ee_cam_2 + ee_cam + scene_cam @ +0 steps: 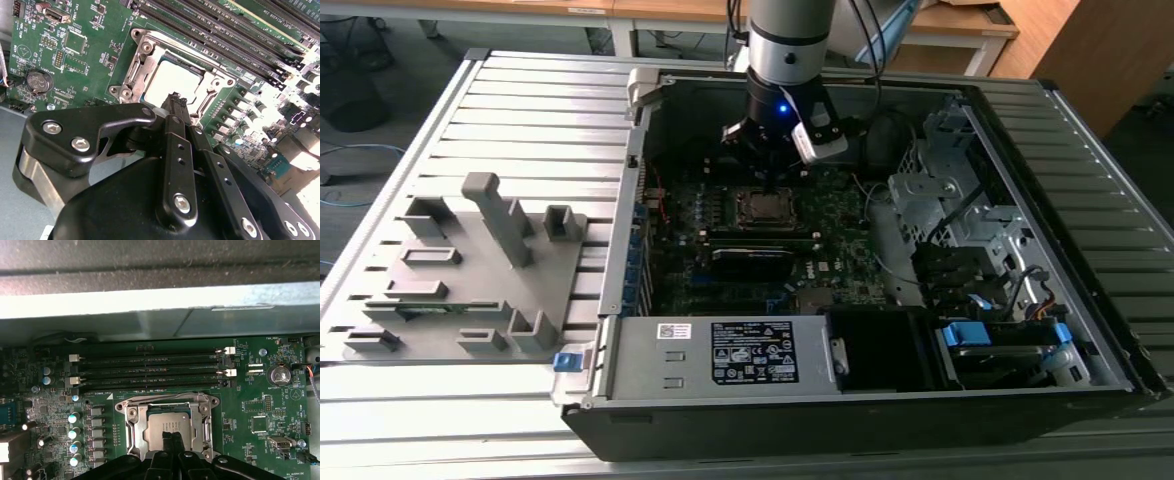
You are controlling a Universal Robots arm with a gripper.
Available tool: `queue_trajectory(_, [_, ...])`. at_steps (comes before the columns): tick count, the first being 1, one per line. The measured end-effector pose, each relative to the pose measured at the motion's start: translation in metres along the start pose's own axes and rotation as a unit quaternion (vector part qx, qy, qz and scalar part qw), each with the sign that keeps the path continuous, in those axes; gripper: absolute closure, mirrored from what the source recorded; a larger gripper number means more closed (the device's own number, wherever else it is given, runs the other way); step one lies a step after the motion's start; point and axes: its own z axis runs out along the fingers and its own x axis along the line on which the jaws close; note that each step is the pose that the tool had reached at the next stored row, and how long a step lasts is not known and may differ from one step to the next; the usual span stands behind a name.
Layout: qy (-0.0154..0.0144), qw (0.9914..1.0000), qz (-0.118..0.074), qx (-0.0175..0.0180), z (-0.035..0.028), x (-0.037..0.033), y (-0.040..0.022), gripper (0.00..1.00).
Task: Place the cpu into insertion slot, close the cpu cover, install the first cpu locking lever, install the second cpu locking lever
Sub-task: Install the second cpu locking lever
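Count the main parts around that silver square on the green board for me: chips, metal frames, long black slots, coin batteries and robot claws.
cpu: 1
cpu cover: 1
long black memory slots: 8
coin battery: 1
gripper: 1
Total: 12

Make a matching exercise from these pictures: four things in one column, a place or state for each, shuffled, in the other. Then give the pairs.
Things:
1. cpu
2. cpu cover
3. gripper
4. grey fixture

Places or states:
A. on the slatted table, at the exterior view's left of the computer case
B. seated in the insertion slot
C. fingertips together, right over the chip's top
D. down around the chip, framing it

Pairs: 1-B, 2-D, 3-C, 4-A
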Motion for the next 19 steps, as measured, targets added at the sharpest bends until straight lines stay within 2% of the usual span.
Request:
queue_trajectory(2, [0.0000,1.00000,0.000,0.0000,0.0000,0.0000,0.0000,0.89])
queue_trajectory(4, [0.0001,1.00000,0.000,0.0001,-0.0056,-0.0001,0.0001,0.89])
queue_trajectory(15, [0.0029,1.00000,0.000,0.0004,-0.0056,-0.0001,0.0001,0.89])
queue_trajectory(19, [0.0030,0.99992,-0.012,0.0002,-0.0054,-0.0001,0.0001,0.89])
